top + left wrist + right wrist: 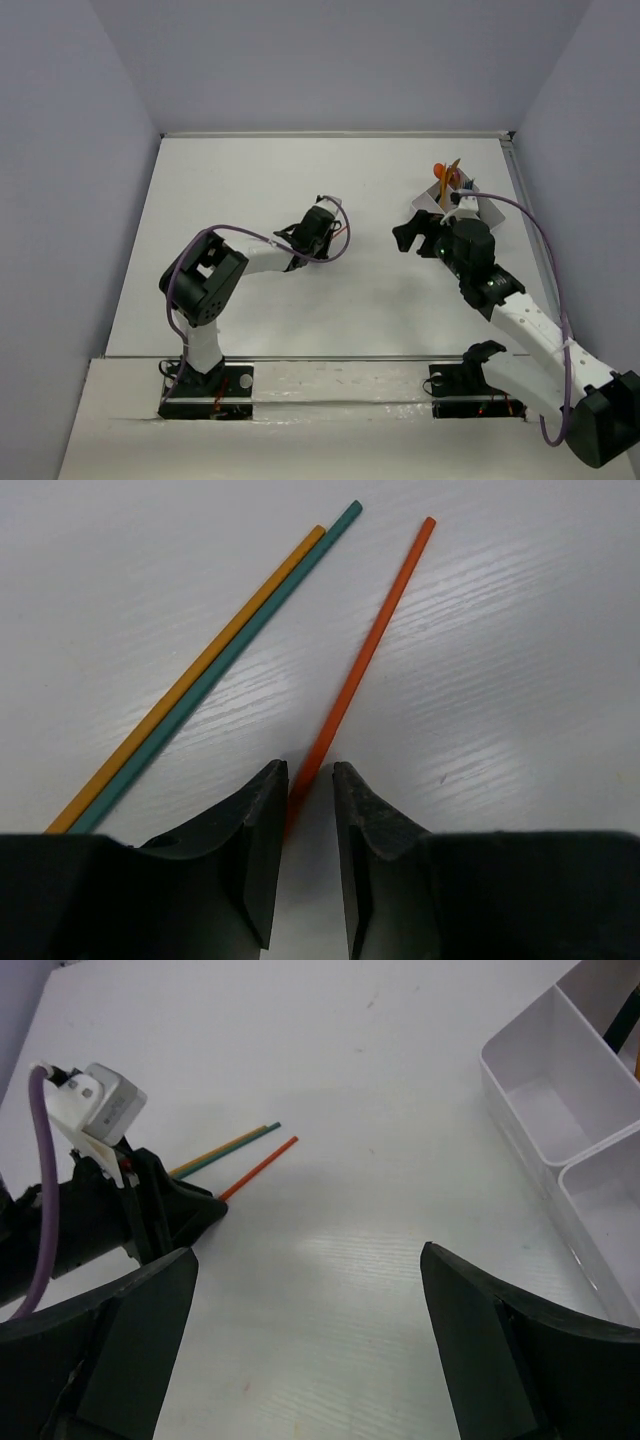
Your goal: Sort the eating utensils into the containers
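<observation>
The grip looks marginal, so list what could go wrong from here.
1. The left tool straddles the orange stick partway along; held there, it may pivot or slip on lifting.
2. The teal stick and yellow stick lie close by; the tool could knock them.
3. The open right tool hangs between that stick and the box; the two tools might clash on the way.

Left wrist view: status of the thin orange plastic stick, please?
Left gripper astride thin orange plastic stick, not clamped. Right gripper open, empty. Yellow stick, teal stick beside, untouched.
</observation>
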`<state>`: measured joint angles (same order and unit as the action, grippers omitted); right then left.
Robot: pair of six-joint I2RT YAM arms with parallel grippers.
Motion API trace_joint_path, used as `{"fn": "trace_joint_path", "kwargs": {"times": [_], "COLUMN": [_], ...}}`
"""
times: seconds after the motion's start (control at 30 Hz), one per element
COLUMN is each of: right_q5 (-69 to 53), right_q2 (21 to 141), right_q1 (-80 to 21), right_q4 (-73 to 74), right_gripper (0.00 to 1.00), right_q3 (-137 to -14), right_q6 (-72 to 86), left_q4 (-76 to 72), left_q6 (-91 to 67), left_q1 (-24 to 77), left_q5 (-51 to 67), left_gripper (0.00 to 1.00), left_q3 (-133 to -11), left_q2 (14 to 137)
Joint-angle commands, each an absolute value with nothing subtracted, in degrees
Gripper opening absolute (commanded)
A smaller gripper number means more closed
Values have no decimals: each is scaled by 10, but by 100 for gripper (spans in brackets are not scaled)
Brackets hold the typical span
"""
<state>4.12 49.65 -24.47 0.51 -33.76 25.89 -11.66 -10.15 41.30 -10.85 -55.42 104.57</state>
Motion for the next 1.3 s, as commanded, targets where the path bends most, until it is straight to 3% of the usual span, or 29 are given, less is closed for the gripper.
{"fn": "trace_joint_path", "kwargs": {"times": [0.0,0.1,0.23,0.27,0.97,1.27], "right_q5": [4,-35,-89,-93,-89,-84], "right_q2": [524,530,555,561,688,716], "right_q1": [-249,-249,-249,-249,-279,-279], "right_q4": [22,6,-53,-58,-201,-228], "right_gripper": [100,100,100,100,98,85], "right_q3": [-344,-333,-332,-333,-318,-309], "right_q6": [273,301,337,343,464,469], "left_q4": [-49,-52,-61,-64,-251,-285], "left_q6": [-122,-122,-124,-125,-209,-214], "left_q1": [423,433,439,439,519,537], "left_q5": [-88,-84,-83,-83,-54,-33], "left_gripper": [28,29,3,0,0,0], "left_q3": [-526,-521,-514,-514,-441,-439], "left_q2": [1041,1044,1054,1054,868,843]}}
